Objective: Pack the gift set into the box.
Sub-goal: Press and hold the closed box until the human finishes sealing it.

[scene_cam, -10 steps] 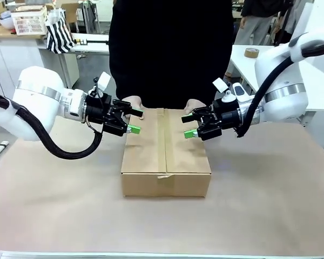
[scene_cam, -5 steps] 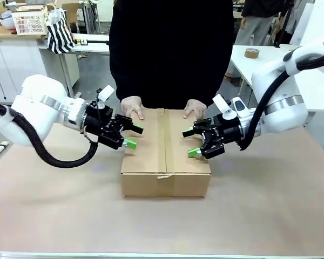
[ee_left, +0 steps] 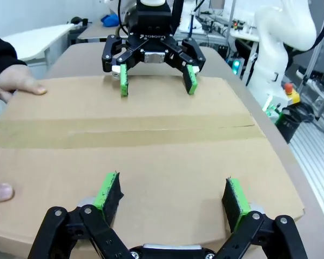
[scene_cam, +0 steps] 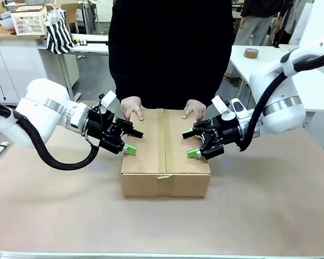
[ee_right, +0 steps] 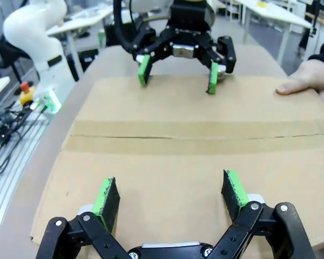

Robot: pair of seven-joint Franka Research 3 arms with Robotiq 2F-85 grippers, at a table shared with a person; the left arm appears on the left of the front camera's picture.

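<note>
Jaws gape wide (nothing held): left jaws over the left edge of the box (scene_cam: 151,148), right jaws over its right edge. It lies closed mid-bench (scene_cam: 270,205), taped seam (scene_cam: 161,141) and long axis pointing at the person, whose hands (scene_cam: 132,107) rest on its far edge.

Paper-covered table (scene_cam: 270,205), closed box (scene_cam: 165,181) centred, seemingly taped

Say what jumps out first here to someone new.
A shut brown box sits at centre, with a tape strip down its seam. The left gripper and right gripper flank it, both open, fingers over its top at either side. A person in black stands at the far side, hands on the box's far edge.
</note>
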